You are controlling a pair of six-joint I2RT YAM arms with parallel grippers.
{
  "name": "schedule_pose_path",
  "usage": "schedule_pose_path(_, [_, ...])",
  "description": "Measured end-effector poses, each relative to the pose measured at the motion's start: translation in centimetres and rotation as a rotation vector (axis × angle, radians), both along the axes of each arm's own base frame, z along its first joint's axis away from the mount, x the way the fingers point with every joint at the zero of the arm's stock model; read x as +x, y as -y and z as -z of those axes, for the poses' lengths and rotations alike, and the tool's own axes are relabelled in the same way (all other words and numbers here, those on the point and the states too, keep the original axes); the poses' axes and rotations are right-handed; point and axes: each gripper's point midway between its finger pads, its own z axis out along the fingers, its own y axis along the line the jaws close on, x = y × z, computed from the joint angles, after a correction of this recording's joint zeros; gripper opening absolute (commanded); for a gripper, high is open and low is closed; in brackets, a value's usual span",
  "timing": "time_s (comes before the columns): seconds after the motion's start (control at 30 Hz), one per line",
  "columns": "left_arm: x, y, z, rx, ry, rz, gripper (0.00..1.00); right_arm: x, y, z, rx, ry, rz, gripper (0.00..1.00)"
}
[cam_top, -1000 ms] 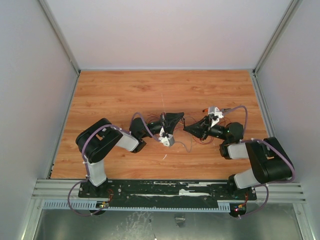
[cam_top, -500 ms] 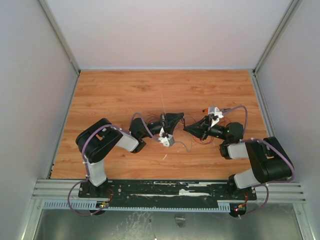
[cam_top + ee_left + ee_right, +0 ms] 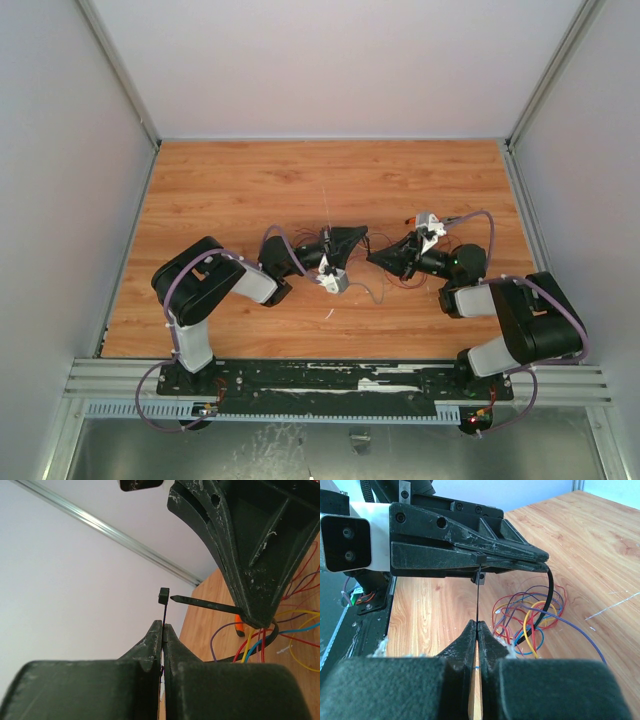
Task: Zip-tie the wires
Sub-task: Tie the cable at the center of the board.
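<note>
The left fingers (image 3: pixel 147 647) and right fingers (image 3: pixel 462 645) are each pinching the tie (image 3: pixel 205 605) mid-frame, its strap curving down into the wires (image 3: pixel 532 611) right of centre on the desk (image 3: pixel 600 545), and any slight misaim could be sending the tip past the head's slot.

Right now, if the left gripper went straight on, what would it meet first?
The left gripper would likely meet the right gripper, just beyond the zip tie both hold; depth unclear.
</note>
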Motion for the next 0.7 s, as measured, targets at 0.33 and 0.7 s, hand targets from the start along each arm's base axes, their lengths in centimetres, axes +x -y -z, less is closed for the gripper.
schedule_pose_path(0.33, [0.01,0.01,0.22,0.003,-0.004,0.0,0.0,0.14,-0.04,-0.18,0.003,-0.001,-0.001,0.0])
schedule_pose_path(0.7, [0.12,-0.03,0.28,0.003,-0.005,-0.006,0.0,0.59,-0.13,-0.82,0.011,0.005,-0.003,0.0])
